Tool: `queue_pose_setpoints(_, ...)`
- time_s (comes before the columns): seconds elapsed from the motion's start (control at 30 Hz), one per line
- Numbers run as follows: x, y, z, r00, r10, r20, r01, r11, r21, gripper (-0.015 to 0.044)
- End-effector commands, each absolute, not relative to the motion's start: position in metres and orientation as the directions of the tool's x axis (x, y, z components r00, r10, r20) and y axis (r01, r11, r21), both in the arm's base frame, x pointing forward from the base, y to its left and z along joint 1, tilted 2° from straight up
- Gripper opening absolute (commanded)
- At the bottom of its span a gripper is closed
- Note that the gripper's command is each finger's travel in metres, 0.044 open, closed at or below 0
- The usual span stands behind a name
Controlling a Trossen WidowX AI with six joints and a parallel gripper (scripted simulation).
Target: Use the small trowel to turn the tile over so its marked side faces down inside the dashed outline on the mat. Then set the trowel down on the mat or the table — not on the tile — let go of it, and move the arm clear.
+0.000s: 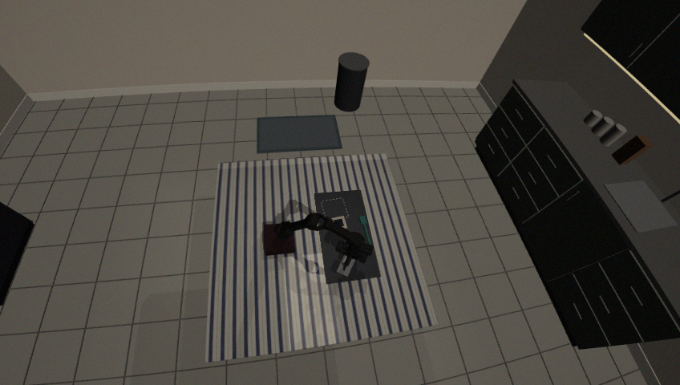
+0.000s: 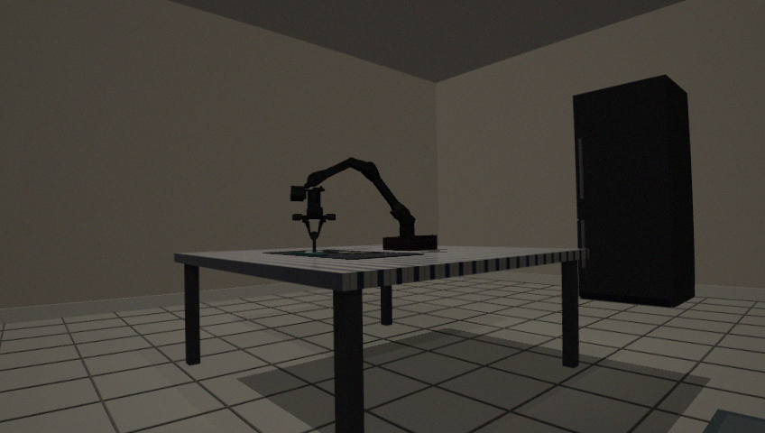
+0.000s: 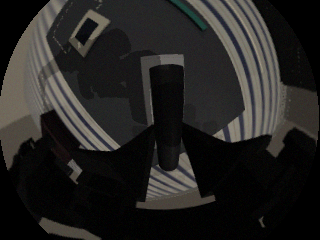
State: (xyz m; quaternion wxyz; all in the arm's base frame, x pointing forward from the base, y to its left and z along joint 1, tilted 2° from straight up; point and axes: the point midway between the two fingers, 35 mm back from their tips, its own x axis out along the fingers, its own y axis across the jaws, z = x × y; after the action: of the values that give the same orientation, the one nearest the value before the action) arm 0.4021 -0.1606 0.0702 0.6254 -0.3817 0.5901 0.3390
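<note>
The room had plain beige walls and a floor of pale square tiles with dark grout, all dimly lit. A tall black refrigerator stood by the far wall. Dark cabinets ran along one side. A black cylindrical bin stood by the wall, a grey floor mat near it. The striped counter stood on dark legs.

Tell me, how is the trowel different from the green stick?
1. The trowel has a dark handle and a pale blade; the green stick is one colour all over.
2. The trowel is pinched in the gripper; the stick lies free, with nothing touching it.
3. The trowel looks thicker; the stick looks thin and flat.

Both are long and narrow, and both are over the dark mat.
</note>
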Motion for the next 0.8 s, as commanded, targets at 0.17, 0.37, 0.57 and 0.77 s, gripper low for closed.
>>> queue_pose_setpoints(0.17, 0.4019, -0.1608, 0.0694, 0.072, -0.028, -0.997, -0.97, 0.233, -0.076, 0.013)
queue_pose_setpoints(0.37, 0.4019, -0.1607, 0.0694, 0.071, -0.027, -0.997, -0.996, 0.06, -0.073, 0.013)
queue_pose_setpoints(0.57, 0.402, -0.1606, 0.0693, 0.071, -0.027, -0.997, -0.992, -0.109, -0.068, 0.013)
queue_pose_setpoints(0.77, 0.402, -0.1606, 0.0693, 0.071, -0.027, -0.997, -0.989, -0.128, -0.067, 0.013)
